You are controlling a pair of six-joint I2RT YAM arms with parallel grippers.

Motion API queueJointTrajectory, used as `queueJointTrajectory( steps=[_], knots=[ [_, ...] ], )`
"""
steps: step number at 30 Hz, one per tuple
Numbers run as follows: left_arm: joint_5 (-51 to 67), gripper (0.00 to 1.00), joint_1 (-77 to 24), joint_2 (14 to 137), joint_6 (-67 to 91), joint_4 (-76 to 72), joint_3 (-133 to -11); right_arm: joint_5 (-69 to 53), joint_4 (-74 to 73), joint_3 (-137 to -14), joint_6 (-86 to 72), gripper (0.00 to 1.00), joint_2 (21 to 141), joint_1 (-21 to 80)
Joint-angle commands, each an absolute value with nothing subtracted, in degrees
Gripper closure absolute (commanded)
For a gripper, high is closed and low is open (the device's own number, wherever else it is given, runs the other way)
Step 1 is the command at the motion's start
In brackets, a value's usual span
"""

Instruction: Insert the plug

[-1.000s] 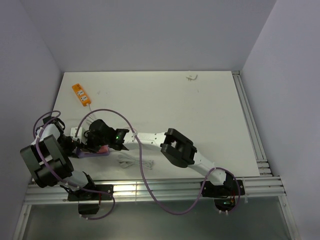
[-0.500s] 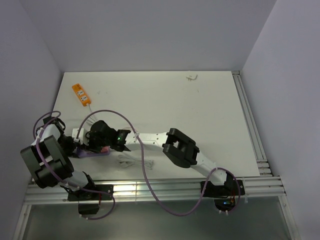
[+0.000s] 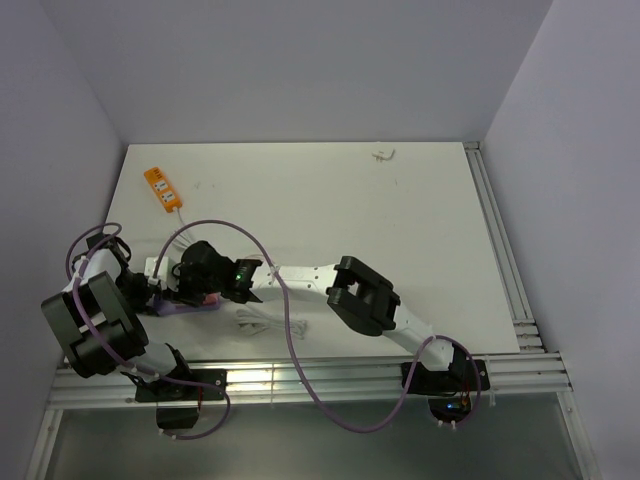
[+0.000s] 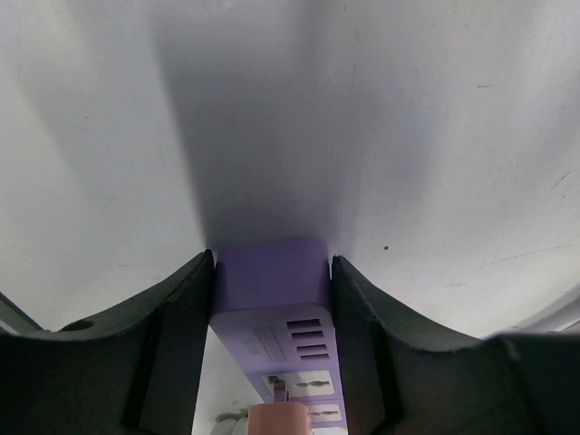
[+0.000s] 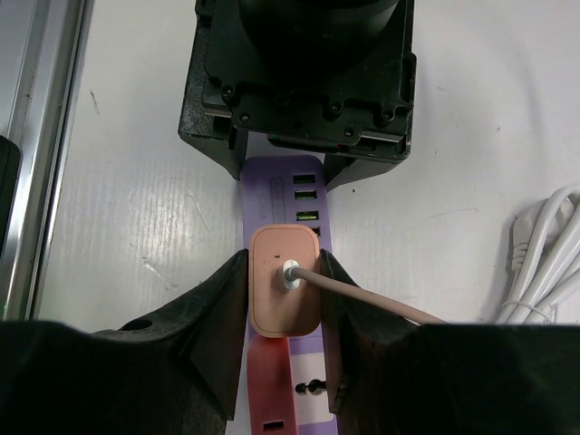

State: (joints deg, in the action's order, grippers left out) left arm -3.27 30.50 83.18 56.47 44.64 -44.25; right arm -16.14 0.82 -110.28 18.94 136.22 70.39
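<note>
The salmon-pink plug (image 5: 284, 290) is pinched flat between my right gripper's (image 5: 284, 304) fingers, and its pale cord (image 5: 381, 306) trails off to the right. It sits over the lilac power strip (image 5: 275, 179), on a socket close to the USB ports. In the left wrist view the plug (image 4: 279, 420) shows a metal prong (image 4: 281, 391) still visible at the socket slot. My left gripper (image 4: 272, 272) is shut across the end of the strip (image 4: 272, 281) and pins it to the table. From above, the plug (image 3: 208, 297) and strip (image 3: 185, 309) lie at the near left.
An orange power strip (image 3: 161, 188) lies at the far left of the white table (image 3: 400, 230). A coiled white cable (image 3: 255, 320) rests just right of the lilac strip, also seen as cable (image 5: 544, 263). Purple robot cables (image 3: 285, 320) loop over the right arm.
The right arm's wrist has edged slightly right over the strip and its elbow has shifted a little to the right. The left gripper and the strip have stayed put.
</note>
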Motion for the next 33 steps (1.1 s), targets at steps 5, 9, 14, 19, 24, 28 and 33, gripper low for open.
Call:
queueJointTrajectory(
  steps=[5,9,14,19,24,28,33],
  knots=[
    [-2.9,1.0,30.06,82.97,57.48,44.47,-43.33,-15.74,-3.69,-112.41,18.98,1.0,134.73,70.84],
    [-2.73,1.0,30.15,82.97,57.66,44.47,-43.33,-14.42,-3.96,-112.33,19.16,1.0,135.0,70.93],
    [-2.9,1.0,30.15,82.79,57.57,44.38,-42.98,-9.85,-1.41,-111.09,18.55,1.0,135.0,70.84],
    [-2.81,1.0,30.15,82.88,57.66,44.38,-42.98,-9.49,-2.98,-111.53,19.6,1.0,135.35,70.93],
    [-2.99,1.0,30.15,83.06,57.57,44.38,-43.24,-8.44,-3.51,-111.18,19.78,1.0,134.74,70.93],
    [-3.16,1.0,30.06,83.32,57.48,44.21,-42.98,-8.26,-5.26,-112.23,20.04,1.0,135.0,70.84],
    [-3.16,1.0,30.06,83.5,57.48,43.95,-42.71,-7.3,-6.85,-112.85,21.18,1.0,134.83,70.84]
  ],
)
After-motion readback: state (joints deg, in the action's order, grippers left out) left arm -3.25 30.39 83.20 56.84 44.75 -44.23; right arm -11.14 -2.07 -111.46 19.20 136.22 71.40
